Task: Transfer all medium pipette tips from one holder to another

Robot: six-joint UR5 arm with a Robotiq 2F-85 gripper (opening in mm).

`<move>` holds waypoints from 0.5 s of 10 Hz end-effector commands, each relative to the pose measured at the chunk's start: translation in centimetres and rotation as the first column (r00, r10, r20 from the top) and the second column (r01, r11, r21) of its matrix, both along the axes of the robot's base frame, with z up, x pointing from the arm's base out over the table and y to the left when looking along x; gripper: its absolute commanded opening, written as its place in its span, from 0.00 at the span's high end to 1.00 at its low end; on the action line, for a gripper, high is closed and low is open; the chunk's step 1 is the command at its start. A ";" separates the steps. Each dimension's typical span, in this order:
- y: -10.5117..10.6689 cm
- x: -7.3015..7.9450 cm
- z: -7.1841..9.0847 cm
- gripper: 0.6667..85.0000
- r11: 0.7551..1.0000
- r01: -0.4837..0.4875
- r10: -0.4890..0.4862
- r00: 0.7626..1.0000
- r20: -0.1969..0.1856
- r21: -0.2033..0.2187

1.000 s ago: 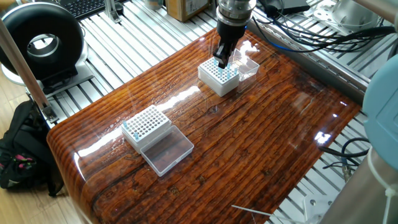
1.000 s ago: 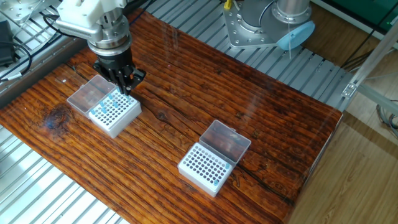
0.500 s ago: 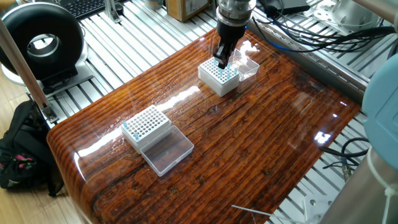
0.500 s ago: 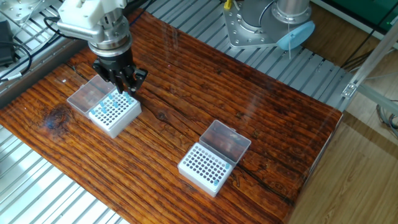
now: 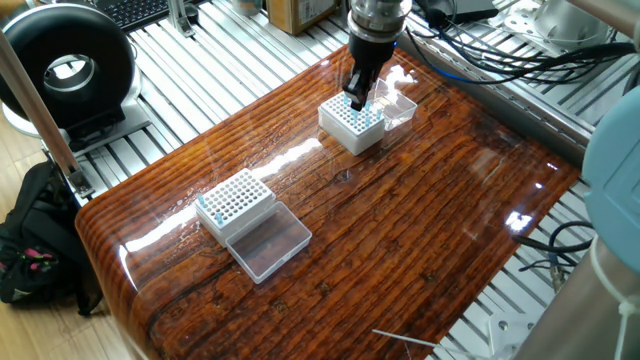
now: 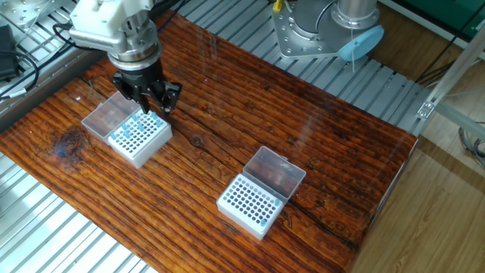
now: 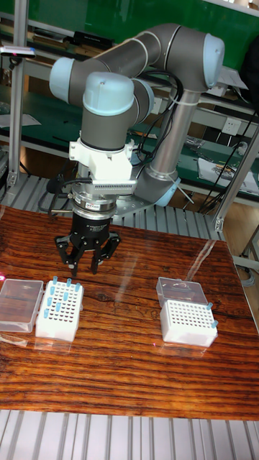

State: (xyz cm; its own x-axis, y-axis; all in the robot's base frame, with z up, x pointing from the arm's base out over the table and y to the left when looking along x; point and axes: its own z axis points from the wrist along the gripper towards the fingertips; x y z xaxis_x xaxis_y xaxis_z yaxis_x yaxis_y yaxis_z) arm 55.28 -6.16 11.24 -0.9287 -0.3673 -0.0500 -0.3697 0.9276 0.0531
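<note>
My gripper [image 6: 155,109] hangs open just above the far edge of a white grid holder [image 6: 144,142], and I see nothing between its fingers. Several pale-blue medium pipette tips [image 6: 132,130] stand in that holder, whose clear lid [image 6: 106,117] lies beside it. The tall fixed view shows the gripper [image 7: 82,271] spread over the same holder [image 7: 59,316] and its tips [image 7: 60,291]. A second white holder [image 6: 248,205] stands apart to the right, with a few blue tips [image 7: 212,316] along one edge. In one fixed view the gripper [image 5: 358,100] partly hides the first holder [image 5: 350,128].
The second holder's clear lid [image 6: 276,171] lies open behind it. A black round device [image 5: 65,70] and cables [image 5: 500,50] sit off the wooden table [image 5: 420,230]. The robot base [image 6: 326,30] stands at the table's far side.
The gripper's fingers have spread from nearly together to open over the holder with the tips. The holders have not moved.
</note>
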 end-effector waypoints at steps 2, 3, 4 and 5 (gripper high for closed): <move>6.4 2.2 1.3 0.58 0.996 0.091 -0.091 0.996 -0.007 0.016; 8.4 2.3 1.4 0.61 0.992 0.128 -0.128 0.992 0.002 -0.003; 10.3 1.9 1.6 0.64 0.987 0.162 -0.162 0.987 -0.004 -0.011; 11.7 1.3 1.6 0.66 0.982 0.188 -0.188 0.982 -0.008 -0.015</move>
